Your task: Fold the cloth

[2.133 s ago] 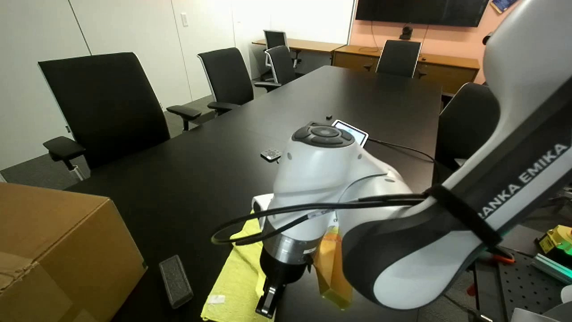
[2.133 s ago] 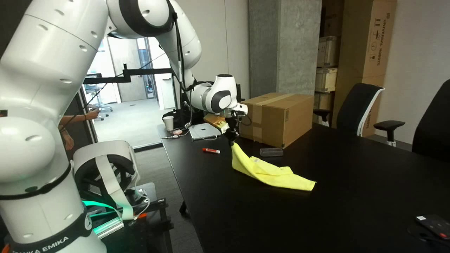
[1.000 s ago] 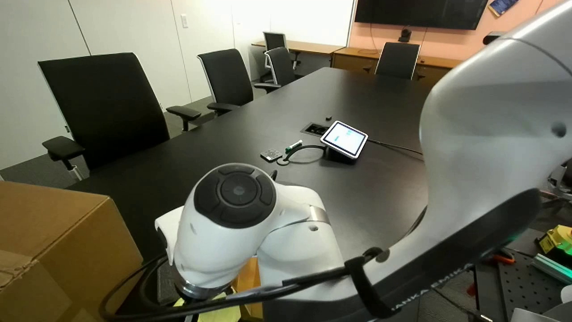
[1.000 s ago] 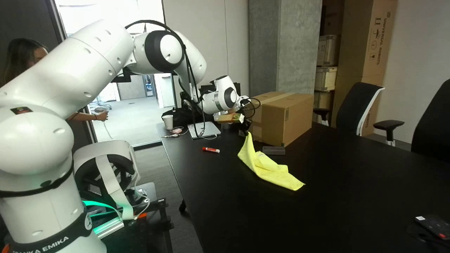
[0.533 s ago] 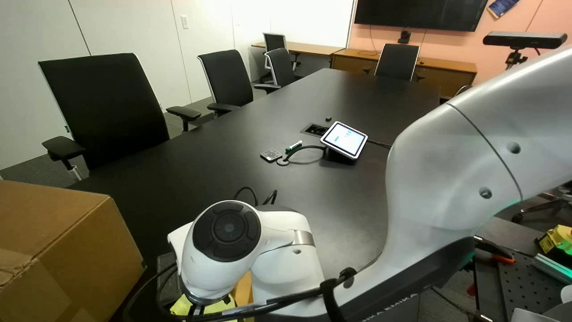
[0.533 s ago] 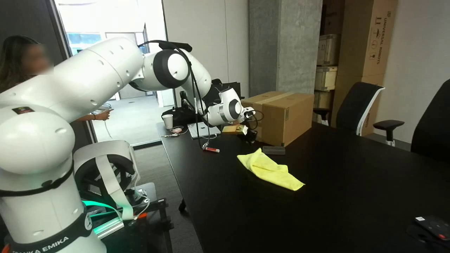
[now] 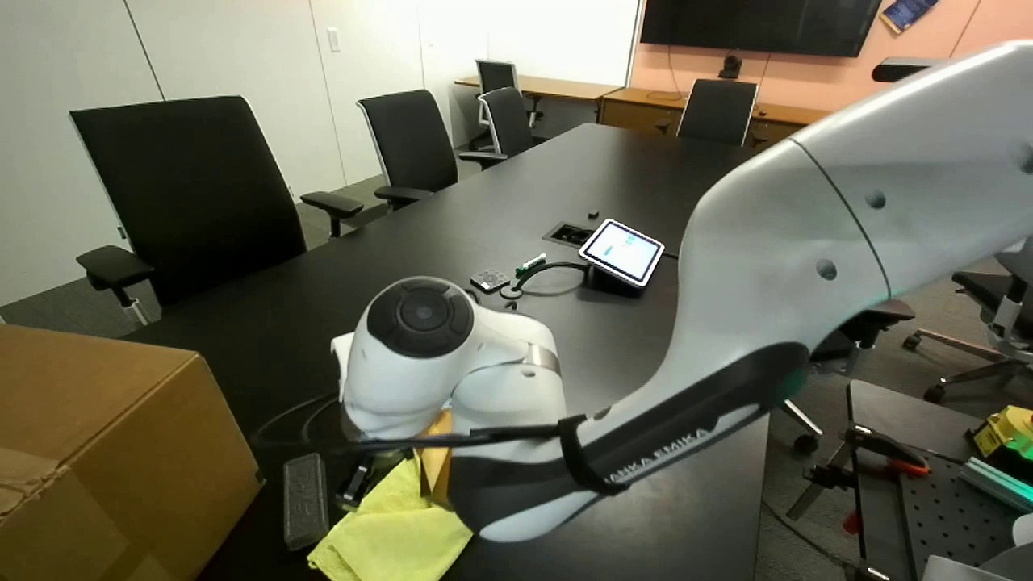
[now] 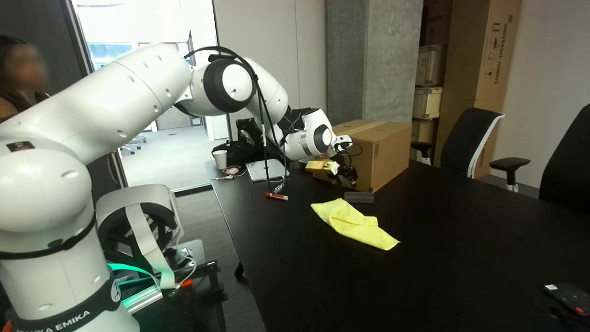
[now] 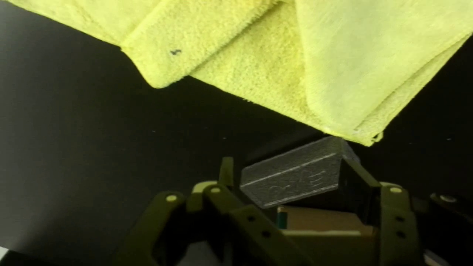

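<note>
- Lying on the black worktop [image 8: 442,286]: yellow cloth [image 8: 355,226], one, rumpled and part-folded, flaps overlapping; fills much of the upper wrist view.
- Pincer [image 9: 287,161], one: fingers [image 9: 226,173] set wide apart — raised over the worktop, apart from the cloth.
- Dark grey block [image 9: 292,177], one: just beside a corner of the cloth, framed between the fingers in the wrist view.
- Cardboard box [image 8: 392,157], one: near the block, in both exterior views.
- White cup [image 8: 220,160], one: upright — near a silver laptop [image 8: 256,170].
- Red marker [image 8: 276,197], one: lying near the laptop.
</note>
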You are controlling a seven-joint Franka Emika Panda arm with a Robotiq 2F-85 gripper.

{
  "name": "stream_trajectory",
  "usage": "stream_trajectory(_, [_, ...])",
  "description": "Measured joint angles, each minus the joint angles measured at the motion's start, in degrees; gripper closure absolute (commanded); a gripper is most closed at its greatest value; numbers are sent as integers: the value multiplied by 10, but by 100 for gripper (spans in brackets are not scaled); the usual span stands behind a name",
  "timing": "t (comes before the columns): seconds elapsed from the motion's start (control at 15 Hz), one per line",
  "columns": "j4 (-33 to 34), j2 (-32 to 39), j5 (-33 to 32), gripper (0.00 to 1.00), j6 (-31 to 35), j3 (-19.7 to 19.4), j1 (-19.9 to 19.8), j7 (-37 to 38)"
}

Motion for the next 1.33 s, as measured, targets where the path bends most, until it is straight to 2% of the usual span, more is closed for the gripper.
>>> stream_trajectory(0.6, [-240, -188, 32, 0, -48, -13, -79, 35])
stream_trajectory(0.87, [-354, -299, 53, 0, -88, -10, -99, 66])
stream_trajectory(1.33, [-553, -512, 54, 0, -104, 7, -150, 99])
